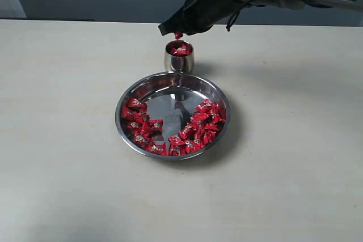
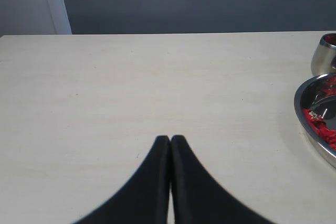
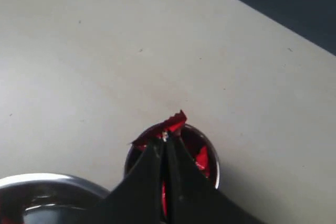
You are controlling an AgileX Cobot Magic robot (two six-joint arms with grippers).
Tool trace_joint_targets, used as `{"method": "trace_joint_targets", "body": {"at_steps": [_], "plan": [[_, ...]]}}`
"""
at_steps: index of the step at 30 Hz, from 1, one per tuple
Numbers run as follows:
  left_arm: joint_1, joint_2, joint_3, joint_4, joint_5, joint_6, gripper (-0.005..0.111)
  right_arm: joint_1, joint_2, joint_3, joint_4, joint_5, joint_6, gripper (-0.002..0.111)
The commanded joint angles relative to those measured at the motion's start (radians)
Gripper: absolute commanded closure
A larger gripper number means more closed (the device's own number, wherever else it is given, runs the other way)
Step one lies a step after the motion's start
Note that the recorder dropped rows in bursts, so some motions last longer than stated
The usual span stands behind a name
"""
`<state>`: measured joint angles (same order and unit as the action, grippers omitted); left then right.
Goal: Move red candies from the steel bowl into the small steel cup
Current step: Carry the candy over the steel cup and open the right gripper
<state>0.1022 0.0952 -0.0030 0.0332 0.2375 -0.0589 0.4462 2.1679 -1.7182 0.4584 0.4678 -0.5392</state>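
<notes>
My right gripper point(image 1: 177, 31) is pinched tight on one red candy point(image 3: 176, 121), hanging right over the small steel cup point(image 1: 179, 58), which holds red wrappers already, while plenty of red candies point(image 1: 144, 126) lie in the steel bowl point(image 1: 170, 79) just beside it. This looks like the drop step, so next I'd part the jaws squarely above the rim. My left gripper point(image 2: 170, 141) sits pressed together on nothing, off to the side.

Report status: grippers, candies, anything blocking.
Right gripper shut on one red candy, over the small steel cup. Left gripper shut, empty, clear of the steel bowl. Path unobstructed.
</notes>
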Motion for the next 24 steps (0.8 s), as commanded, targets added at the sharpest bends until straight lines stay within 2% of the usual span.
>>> {"method": "trace_joint_targets", "body": {"at_steps": [1, 5, 11, 19, 24], "plan": [[-0.005, -0.007, 0.003, 0.005, -0.004, -0.002, 0.106, -0.022, -0.001, -0.003, -0.005, -0.014, 0.039, 0.109], [-0.005, -0.007, 0.003, 0.005, -0.004, -0.002, 0.106, -0.026, 0.022, -0.003, -0.001, -0.001, 0.041, 0.106], [-0.005, -0.007, 0.003, 0.005, -0.004, -0.002, 0.106, -0.026, 0.040, -0.003, -0.001, -0.003, 0.039, 0.087], [-0.005, -0.007, 0.003, 0.005, -0.004, -0.002, 0.106, -0.026, 0.042, -0.003, -0.001, -0.002, 0.039, 0.086], [-0.005, -0.007, 0.003, 0.005, -0.004, -0.002, 0.106, -0.026, 0.024, -0.003, 0.062, 0.128, 0.038, 0.086]]}}
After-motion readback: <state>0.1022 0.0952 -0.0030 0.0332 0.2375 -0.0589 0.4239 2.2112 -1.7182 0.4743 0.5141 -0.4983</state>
